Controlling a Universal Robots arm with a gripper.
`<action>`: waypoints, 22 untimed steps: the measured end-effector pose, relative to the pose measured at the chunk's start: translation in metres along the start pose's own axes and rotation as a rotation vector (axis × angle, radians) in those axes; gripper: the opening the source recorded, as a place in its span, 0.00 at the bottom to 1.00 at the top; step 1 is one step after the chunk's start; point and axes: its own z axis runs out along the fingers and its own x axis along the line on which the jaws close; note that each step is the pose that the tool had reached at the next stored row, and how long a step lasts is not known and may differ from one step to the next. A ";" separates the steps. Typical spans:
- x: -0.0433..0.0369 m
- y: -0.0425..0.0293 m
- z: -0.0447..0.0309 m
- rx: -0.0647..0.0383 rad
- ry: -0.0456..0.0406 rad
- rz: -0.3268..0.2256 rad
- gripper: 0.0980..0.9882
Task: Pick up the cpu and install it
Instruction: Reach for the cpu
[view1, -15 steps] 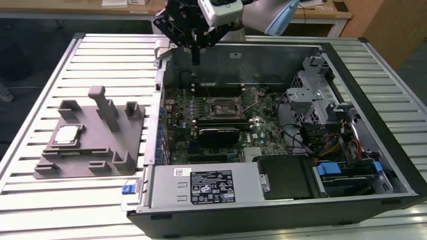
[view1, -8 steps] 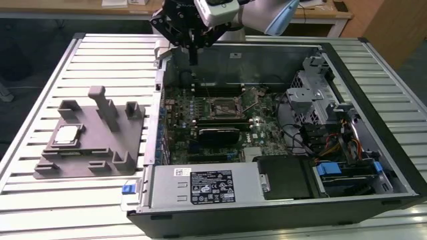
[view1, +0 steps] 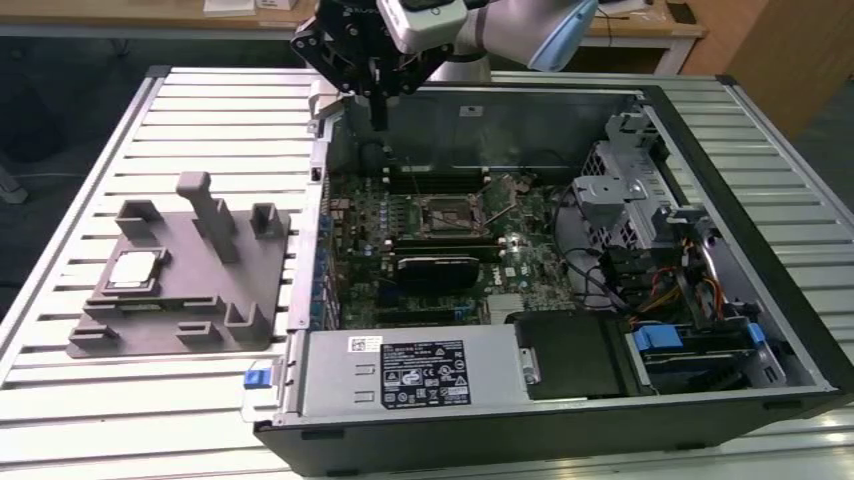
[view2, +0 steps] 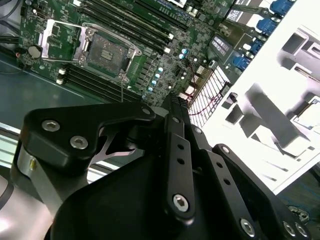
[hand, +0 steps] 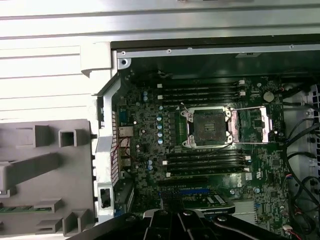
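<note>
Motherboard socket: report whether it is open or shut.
Open: beside the black-framed square motherboard socket, its silver metal load plate lies flipped aside, contacts bare.

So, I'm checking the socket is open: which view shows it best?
First wrist view: it looks squarely down on the socket, lid swung aside. The second wrist view shows the socket slanted; in the exterior view the socket sits farther off.

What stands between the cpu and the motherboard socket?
In the exterior view, the grey fixture's upright posts and the case's side wall stand between the cpu and the socket.
</note>
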 end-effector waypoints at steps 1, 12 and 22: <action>0.0009 -0.0001 0.0000 0.000 0.0000 0.000 0.01; 0.0123 -0.0009 -0.0003 0.000 -0.0001 0.000 0.01; 0.0232 -0.0018 -0.0006 0.000 0.0000 0.000 0.01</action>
